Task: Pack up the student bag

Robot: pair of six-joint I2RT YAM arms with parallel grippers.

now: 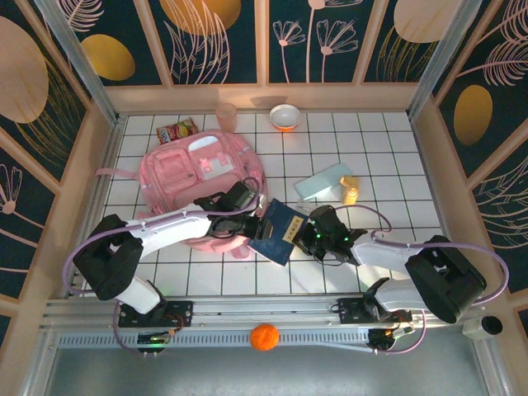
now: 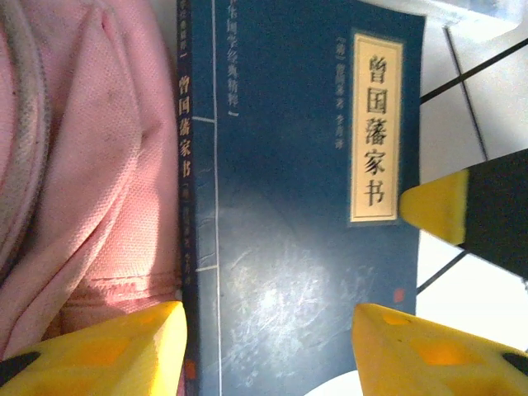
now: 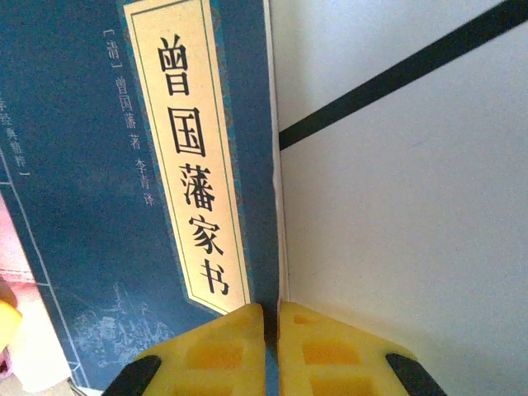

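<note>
Two arms meet at a blue book beside the pink bag

Seen from above, a white tiled desk [image 1: 396, 157] carries the student bag [image 1: 177, 177], a big pink backpack lying flat toward the back left, pockets facing up. Against the bag's near right edge lies a dark blue book [image 1: 279, 227] with a cream title label in Chinese characters. The left end effector [image 2: 271, 330] is over the book, its yellow fingers well apart, one by the spine against the pink fabric, the other over the cover. The right end effector [image 3: 271, 330] is pinched nearly closed on the book's opposite edge. Farther back sit a pale blue box [image 1: 323, 181], a bowl [image 1: 285, 116], a pink cup [image 1: 226, 115] and a snack packet [image 1: 177, 129].
</note>
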